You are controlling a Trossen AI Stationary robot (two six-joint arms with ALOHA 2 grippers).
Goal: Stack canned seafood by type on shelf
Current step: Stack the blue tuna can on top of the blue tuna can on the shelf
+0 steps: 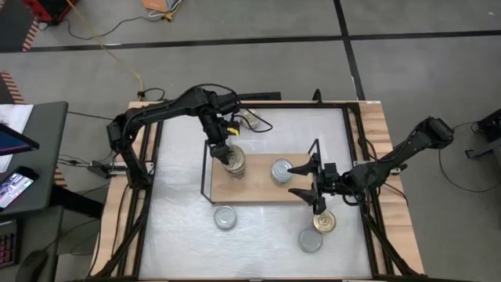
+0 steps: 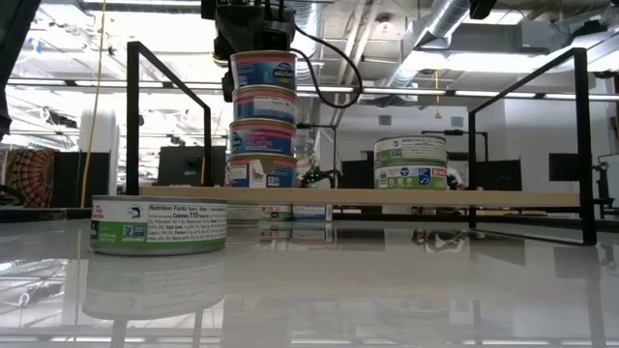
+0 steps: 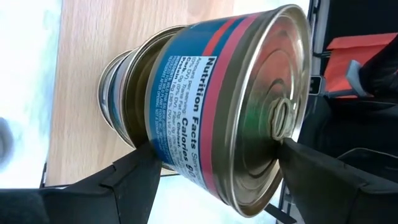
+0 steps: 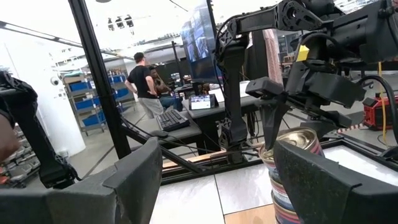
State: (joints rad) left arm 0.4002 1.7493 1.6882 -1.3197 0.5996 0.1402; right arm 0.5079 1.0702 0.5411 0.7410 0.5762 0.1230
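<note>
Four round metal tins (image 2: 263,121) stacked on wooden shelf (image 2: 387,198)

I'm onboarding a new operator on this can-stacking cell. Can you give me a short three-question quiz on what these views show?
1. True or false: the left end effector is at the top can of the blue-and-pink stack on the shelf.
2. How many cans are in the green-labelled stack on the shelf? A) one B) two C) four
3. Fill in: the right end effector hangs with fingers ____, holding nothing.

Key: 1 true; 2 B; 3 open.
</note>
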